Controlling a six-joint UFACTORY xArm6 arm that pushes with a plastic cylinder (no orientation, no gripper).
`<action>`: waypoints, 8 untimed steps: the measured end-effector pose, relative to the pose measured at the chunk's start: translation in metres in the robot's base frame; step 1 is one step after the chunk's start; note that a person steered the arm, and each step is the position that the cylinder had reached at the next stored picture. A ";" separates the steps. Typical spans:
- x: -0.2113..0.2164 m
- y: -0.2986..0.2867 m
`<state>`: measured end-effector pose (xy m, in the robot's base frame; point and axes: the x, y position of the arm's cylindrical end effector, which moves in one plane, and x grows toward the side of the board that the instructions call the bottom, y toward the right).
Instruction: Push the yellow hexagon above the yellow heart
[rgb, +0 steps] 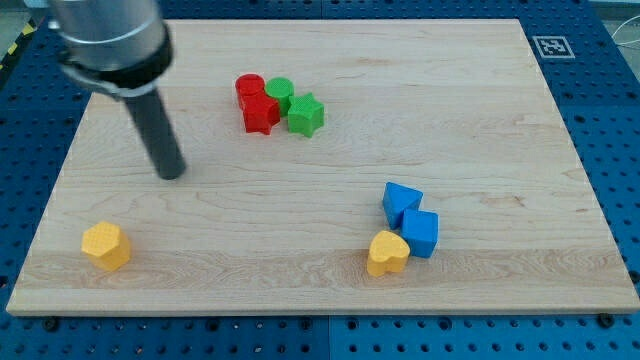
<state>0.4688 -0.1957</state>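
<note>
The yellow hexagon (106, 245) lies near the board's lower left corner. The yellow heart (387, 253) lies at the lower right of the middle, touching the lower of two blue blocks. My tip (172, 175) rests on the board above and to the right of the yellow hexagon, clearly apart from it and far left of the heart.
Two blue blocks (402, 203) (421, 233) sit just above and right of the heart. A red cylinder (249, 88), red star (260, 113), green cylinder (279, 92) and green star (305, 114) cluster at the view's top middle. The wooden board (320, 290) lies on a blue pegboard.
</note>
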 end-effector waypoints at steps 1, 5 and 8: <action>0.001 -0.050; 0.095 -0.090; 0.072 0.017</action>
<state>0.5413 -0.1791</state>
